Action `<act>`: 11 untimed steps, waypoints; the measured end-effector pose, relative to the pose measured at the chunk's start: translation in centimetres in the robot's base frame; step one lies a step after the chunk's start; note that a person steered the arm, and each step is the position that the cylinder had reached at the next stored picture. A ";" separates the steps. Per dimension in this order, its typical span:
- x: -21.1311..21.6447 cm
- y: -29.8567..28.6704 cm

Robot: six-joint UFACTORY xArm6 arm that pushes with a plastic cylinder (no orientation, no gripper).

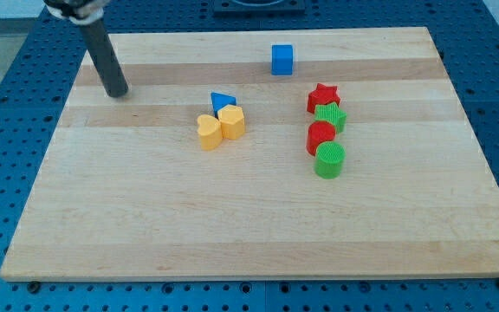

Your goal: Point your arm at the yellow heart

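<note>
The yellow heart (208, 132) lies near the board's middle, touching a yellow hexagon block (231, 122) on its right. A blue triangle (222, 101) sits just above the pair. My tip (118, 92) rests on the board at the upper left, well to the left of and a little above the yellow heart, with bare wood between them. The dark rod slants up to the view's top left.
A blue cube (282, 59) sits near the top middle. To the right stands a column: red star (323, 96), green star (330, 116), red block (320, 137), green cylinder (329, 160). The wooden board (249, 243) lies on a blue perforated table.
</note>
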State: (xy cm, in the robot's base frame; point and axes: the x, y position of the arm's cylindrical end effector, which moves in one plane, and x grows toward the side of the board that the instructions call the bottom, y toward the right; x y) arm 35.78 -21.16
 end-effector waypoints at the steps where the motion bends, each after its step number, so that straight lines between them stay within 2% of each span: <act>1: 4.5 2.7; 2: 5.6 2.5; 6: 5.6 -2.8; 8: 12.7 -0.8; 10: 13.6 0.3; 11: 14.3 6.4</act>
